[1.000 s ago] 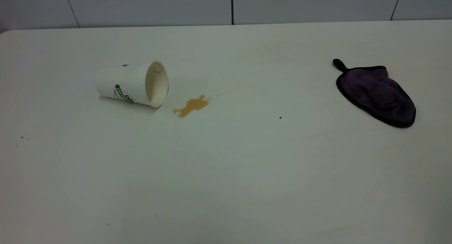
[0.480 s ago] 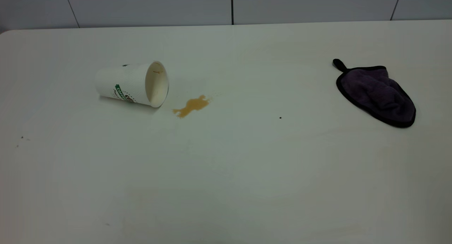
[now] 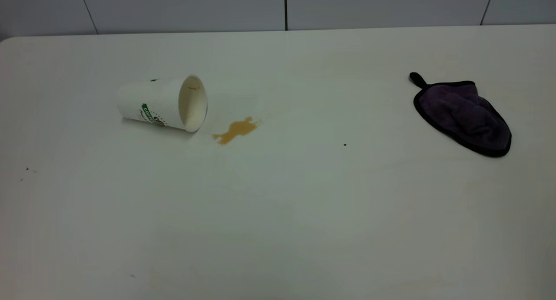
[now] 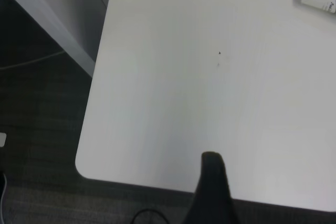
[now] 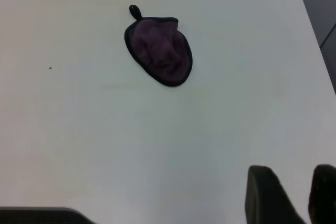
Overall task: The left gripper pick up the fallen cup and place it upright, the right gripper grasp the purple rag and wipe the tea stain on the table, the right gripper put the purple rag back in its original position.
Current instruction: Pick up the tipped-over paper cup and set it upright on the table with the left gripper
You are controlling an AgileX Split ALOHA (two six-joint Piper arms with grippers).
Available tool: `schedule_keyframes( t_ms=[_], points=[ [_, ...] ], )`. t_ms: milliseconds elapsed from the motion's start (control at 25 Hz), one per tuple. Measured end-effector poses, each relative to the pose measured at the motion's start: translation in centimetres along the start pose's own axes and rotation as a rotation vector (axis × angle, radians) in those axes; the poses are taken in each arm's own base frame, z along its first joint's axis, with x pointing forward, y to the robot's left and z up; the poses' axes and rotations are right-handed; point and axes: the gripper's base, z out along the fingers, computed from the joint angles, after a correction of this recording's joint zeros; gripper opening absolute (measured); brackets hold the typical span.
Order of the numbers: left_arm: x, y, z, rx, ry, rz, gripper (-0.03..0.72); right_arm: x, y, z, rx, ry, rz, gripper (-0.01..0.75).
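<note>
A broad white table (image 3: 278,213) with rounded corners fills most of the exterior view, lit evenly, with a few tiny dark specks (image 3: 345,144) on it. Behind it runs a pale grey wall (image 3: 182,7) split by thin dark seams. Below the table's edge lies dark floor (image 4: 37,129).

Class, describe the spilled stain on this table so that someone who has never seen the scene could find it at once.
Start at the large white tabletop and find the white paper cup with a green banner logo lying on its side toward the left. Just off its open mouth sits a small, irregular amber-brown liquid splotch. It is the only coloured patch on the bare surface, far from the dark purple plush rag at the right.
</note>
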Motion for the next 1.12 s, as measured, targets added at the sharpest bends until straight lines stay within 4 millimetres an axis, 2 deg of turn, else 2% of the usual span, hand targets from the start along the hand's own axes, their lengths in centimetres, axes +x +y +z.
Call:
schedule_keyframes(
  t_ms=[280,440,600,800,880,1120],
  points=[
    [-7.3,-1.8,7.4,0.014,0.103,0.056,0.659,0.0,0.0,0.0,0.0,0.0,0.0,0.238],
    [-10.5,-4.3,11.8,0.0,0.175,0.144,0.659,0.0,0.0,0.0,-0.001,0.0,0.0,0.238],
    [-13.1,-9.8,15.6,-0.069,0.237,0.284,0.659,0.0,0.0,0.0,-0.001,0.0,0.0,0.238],
    [-13.7,-19.0,19.6,-0.215,0.283,0.488,0.659,0.0,0.0,0.0,-0.001,0.0,0.0,0.238],
    [-13.5,-22.0,21.3,-0.235,0.294,0.537,0.658,0.0,0.0,0.0,-0.001,0.0,0.0,0.238],
    [-12.7,-27.8,24.7,-0.184,0.264,0.643,0.655,0.0,0.0,0.0,-0.001,0.0,0.0,0.238]
  ],
)
